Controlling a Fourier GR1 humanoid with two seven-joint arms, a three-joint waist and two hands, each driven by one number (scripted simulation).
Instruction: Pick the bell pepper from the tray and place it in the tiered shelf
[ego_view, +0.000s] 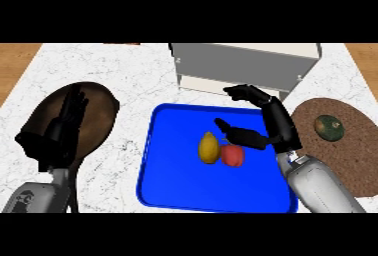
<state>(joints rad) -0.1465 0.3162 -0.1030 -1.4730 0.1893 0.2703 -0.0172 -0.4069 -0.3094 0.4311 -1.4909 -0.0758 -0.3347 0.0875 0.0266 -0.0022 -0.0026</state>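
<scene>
A red bell pepper (233, 155) lies on the blue tray (177, 190), touching a yellow fruit (210, 147) on its left. My right hand (275, 120) hovers over the tray's right side, open, its thumb reaching toward the pepper and its fingers stretched up toward the shelf; nothing is held. The grey-and-cream tiered shelf (247, 62) stands at the back, just beyond the tray. My left hand (63, 125) rests open at the left, fingers up, over a dark brown frying pan (100, 125).
A brown cork mat (347, 150) at the right carries a dark green round vegetable (329, 127). The counter is white marble (111, 65), with wooden edges at the far left and right.
</scene>
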